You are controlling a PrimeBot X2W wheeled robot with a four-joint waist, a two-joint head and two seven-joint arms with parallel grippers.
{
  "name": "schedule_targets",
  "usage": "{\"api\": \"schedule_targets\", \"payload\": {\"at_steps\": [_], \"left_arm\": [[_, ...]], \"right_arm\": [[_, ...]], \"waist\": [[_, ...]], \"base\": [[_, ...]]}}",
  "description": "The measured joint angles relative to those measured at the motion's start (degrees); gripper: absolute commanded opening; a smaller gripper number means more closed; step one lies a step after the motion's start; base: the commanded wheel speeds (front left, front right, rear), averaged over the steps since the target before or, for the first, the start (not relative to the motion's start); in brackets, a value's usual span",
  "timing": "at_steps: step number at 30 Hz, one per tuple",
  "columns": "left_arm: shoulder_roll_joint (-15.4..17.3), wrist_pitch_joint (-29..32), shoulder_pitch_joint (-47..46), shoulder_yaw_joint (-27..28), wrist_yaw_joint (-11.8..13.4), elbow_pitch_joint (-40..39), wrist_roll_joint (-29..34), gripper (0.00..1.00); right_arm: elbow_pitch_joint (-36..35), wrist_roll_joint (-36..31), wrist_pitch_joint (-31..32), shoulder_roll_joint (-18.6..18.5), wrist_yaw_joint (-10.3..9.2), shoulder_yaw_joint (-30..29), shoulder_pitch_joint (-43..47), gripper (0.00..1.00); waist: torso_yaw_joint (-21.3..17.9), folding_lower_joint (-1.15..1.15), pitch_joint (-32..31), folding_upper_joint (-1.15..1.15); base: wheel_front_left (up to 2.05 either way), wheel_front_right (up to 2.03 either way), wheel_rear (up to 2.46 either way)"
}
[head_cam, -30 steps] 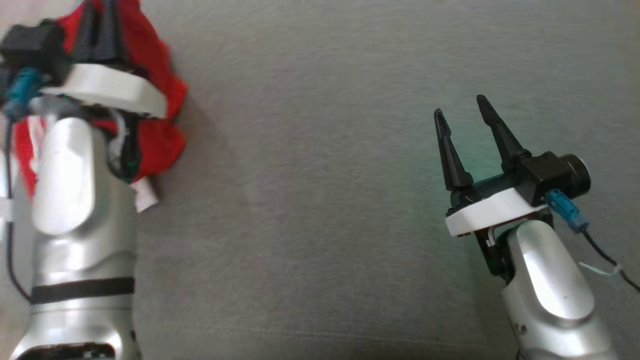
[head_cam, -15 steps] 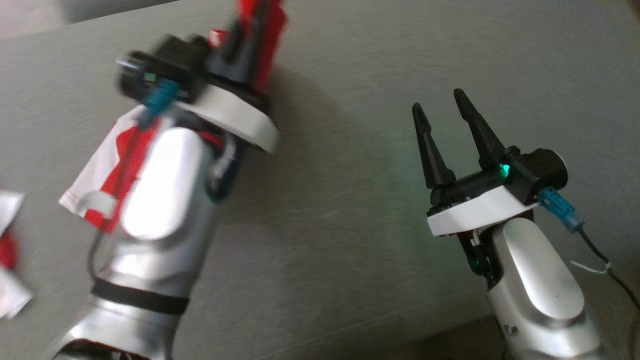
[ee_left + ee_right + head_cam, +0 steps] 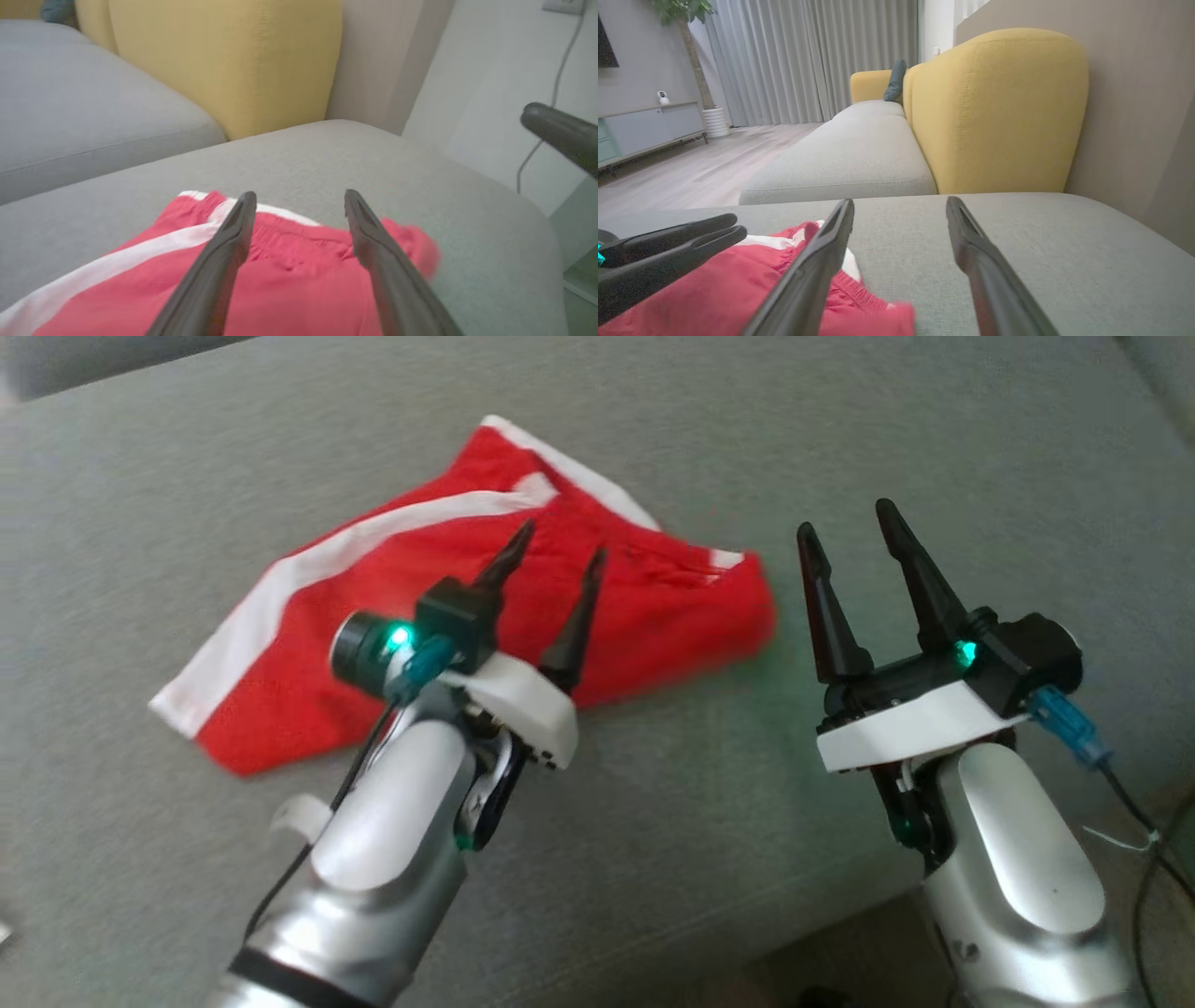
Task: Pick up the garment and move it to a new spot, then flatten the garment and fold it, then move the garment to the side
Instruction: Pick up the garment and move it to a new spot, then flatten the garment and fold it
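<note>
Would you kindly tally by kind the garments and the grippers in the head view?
Garments: 1, the red mesh garment with white trim
Grippers: 2, the dark two-fingered left gripper and right gripper
Total: 3

A wide grey woven-fabric seat cushion (image 3: pixel 653 859) lies in front of a rounded mustard-yellow upholstered backrest (image 3: pixel 999 112). Farther along the sofa a dark teal pillow (image 3: pixel 895 80) leans against it. Pale grey pleated curtains (image 3: pixel 808 56) hang behind a ribbed white plant pot (image 3: pixel 714 122) on the light wooden floor (image 3: pixel 705 168).
</note>
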Motion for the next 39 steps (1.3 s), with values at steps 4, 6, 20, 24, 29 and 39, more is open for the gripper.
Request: {"api": "schedule_targets", "payload": {"at_steps": [4, 6, 20, 24, 29, 39], "left_arm": [[0.0, -0.01, 2.57, 3.41, 1.64, -1.0, 0.99, 1.0], [0.04, -0.01, 4.69, 6.2, 2.57, -2.01, 2.37, 1.0], [0.42, 0.0, 20.51, 20.9, 4.67, -9.71, 7.02, 1.0], [0.41, 0.0, 21.19, 20.53, 4.53, -10.91, 6.28, 1.0], [0.37, 0.0, 21.25, 18.44, 4.47, -11.77, 6.12, 1.0], [0.25, 0.0, 19.27, 14.37, 4.82, -12.66, 5.48, 1.0]], "right_arm": [[0.48, -0.44, 0.0, 0.07, 0.0, -0.37, 0.13, 1.0], [0.78, -0.82, 0.0, 0.08, 0.0, -0.59, 0.46, 1.0], [6.73, -0.88, 0.0, 0.15, 0.0, -2.97, 2.2, 1.0], [9.85, -2.35, 0.0, 0.18, 0.0, -4.88, 1.87, 1.0], [14.08, -3.98, 0.01, -0.33, 0.0, -5.75, -3.09, 1.0], [27.59, -5.22, 0.01, -4.81, 0.0, -6.21, -14.16, 1.0]], "waist": [[2.46, 0.0, -0.54, 0.0], [4.24, 0.0, -1.05, 0.0], [16.99, 0.0, -4.67, 0.0], [20.44, 0.0, -4.32, 0.0], [23.71, 0.0, -1.96, 0.0], [29.32, 0.0, 3.57, 0.0]], "base": [[0.0, 0.0, 0.0], [0.0, 0.0, 0.0], [0.0, 0.0, 0.0], [0.0, 0.0, 0.0], [0.0, 0.0, 0.0], [0.0, 0.0, 0.0]]}}
